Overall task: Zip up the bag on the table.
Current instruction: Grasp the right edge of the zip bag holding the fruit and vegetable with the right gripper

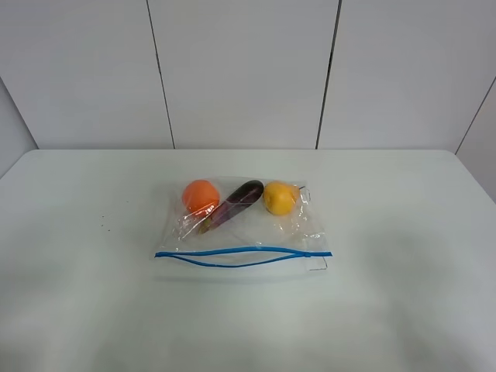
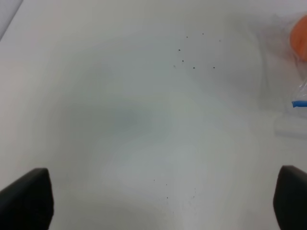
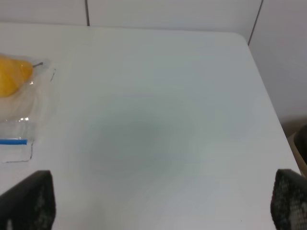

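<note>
The clear bag (image 1: 248,232) lies flat in the middle of the white table (image 1: 403,294). It holds an orange fruit (image 1: 201,194), a purple eggplant (image 1: 236,201) and a yellow fruit (image 1: 279,197). Its blue zip strip (image 1: 242,255) runs along the near edge and gapes in the middle. Neither arm shows in the high view. In the left wrist view my left gripper (image 2: 163,199) is open above bare table, with the bag's corner (image 2: 298,103) at the frame edge. In the right wrist view my right gripper (image 3: 163,201) is open, with the bag's other end (image 3: 17,120) off to one side.
A white panelled wall (image 1: 248,70) stands behind the table. A few small dark specks (image 2: 192,57) mark the tabletop near the bag's left end. The table's rounded far right corner (image 3: 242,36) shows in the right wrist view.
</note>
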Motion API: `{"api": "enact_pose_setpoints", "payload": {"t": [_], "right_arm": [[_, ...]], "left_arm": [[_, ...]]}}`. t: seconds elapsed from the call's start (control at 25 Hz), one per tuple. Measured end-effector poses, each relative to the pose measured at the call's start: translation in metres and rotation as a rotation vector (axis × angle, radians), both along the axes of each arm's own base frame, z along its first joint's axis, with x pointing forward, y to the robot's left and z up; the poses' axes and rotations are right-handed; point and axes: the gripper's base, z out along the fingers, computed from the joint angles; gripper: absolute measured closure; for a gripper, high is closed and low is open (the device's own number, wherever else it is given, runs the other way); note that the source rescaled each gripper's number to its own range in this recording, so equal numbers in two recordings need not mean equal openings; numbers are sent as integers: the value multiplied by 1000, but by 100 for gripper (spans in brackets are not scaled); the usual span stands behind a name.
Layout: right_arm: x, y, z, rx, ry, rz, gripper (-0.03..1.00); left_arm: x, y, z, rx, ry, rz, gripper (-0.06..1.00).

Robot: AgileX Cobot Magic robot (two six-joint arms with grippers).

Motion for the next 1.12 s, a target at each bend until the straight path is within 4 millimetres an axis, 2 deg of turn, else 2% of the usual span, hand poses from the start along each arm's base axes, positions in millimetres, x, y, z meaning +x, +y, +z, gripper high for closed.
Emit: {"api": "enact_pose_setpoints", "payload": {"t": [0.68,0.88,1.0,1.12], "right_arm": [[0,0,0,3,0,2,-3],[0,0,6,-57,-16,29,-3],[16,2,12,-62,34,52,-3],[48,7,14,26,128,83,-3]], "left_arm": [[0,0,0,0,0,0,-5],[0,0,0,0,0,0,-5],[0,0,0,0,0,0,-5],[0,0,0,0,0,0,-5]]}}
